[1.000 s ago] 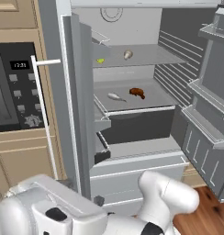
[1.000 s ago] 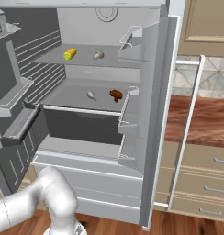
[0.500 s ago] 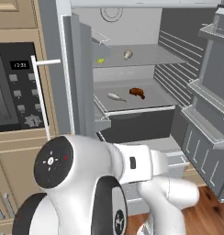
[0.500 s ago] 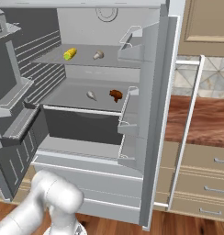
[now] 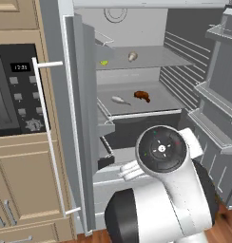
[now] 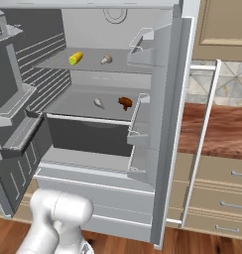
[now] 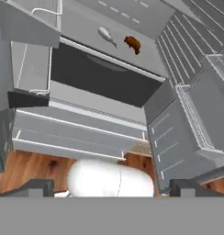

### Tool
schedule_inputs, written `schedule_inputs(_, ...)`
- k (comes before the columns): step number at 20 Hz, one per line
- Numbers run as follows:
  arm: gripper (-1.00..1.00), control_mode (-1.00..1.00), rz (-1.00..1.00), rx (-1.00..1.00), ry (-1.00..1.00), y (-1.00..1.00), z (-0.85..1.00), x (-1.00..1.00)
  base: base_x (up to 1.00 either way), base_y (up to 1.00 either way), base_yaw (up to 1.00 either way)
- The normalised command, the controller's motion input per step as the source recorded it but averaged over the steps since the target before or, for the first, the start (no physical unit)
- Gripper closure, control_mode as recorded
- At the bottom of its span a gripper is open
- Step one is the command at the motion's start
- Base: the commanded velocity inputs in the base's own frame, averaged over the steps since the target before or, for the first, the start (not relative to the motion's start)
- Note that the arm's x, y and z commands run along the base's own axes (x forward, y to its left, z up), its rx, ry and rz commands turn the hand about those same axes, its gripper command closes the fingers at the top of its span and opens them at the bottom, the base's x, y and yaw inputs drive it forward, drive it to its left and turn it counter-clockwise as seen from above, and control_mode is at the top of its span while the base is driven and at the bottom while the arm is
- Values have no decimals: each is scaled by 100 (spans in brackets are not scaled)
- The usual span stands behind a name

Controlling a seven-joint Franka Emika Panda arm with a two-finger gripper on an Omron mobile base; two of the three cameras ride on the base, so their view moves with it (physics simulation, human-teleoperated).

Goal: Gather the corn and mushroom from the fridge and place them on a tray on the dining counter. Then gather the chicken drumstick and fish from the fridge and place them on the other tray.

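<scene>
Risks, judged from present layout:
- Collision with fridge (image 6: 165,124) door shelves on the reach in: open doors flank the opening on both sides, arm (image 5: 165,190) low and bulky in front of the lower drawers.
- Wrong pick order: corn and mushroom due first, yet drumstick and fish sit lower and closer to the hand's line of sight.
- Slip or roll on grasp: corn cylindrical, mushroom small and round; likely to skate across the smooth shelf if nudged off-centre.
- Knocking a neighbour: fish and drumstick near each other, corn and mushroom likewise; a broad approach could push one aside.

Items:
- Corn (image 6: 75,58): short yellow cob, lying on its side, top shelf, left part in right base view. Pale green-yellow speck in left base view.
- Mushroom (image 6: 106,59): small, beige-grey cap, top shelf, near the corn but apart from it.
- Fish (image 7: 107,36): small, pale grey, elongated, second shelf, above the dark drawer.
- Drumstick (image 7: 132,43): small, reddish-brown, second shelf, just beside the fish, apart.

Gripper (image 7: 111,188): two dark tips at the bottom corners of the hand view, spread wide, nothing between them. Aimed at the lower fridge front, well short of any shelf.

Trays, dining counter: not in view.
</scene>
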Motion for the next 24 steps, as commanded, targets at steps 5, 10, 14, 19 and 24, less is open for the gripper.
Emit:
schedule_inputs(5, -100, -100, 54, 11, 2, -20, 4, 45, 0, 0, 0)
schedule_inputs(10, -100, -100, 38, 19, 9, 0, 9, 93, 0, 0, 0)
schedule_inputs(14, -100, -100, 34, 14, 1, 6, 1, 82, 0, 0, 0)
schedule_inputs(19, -100, -100, 37, 12, 4, 38, -12, 86, 0, 0, 0)
schedule_inputs(24, -100, -100, 35, 3, 4, 53, -28, 71, 0, 0, 0)
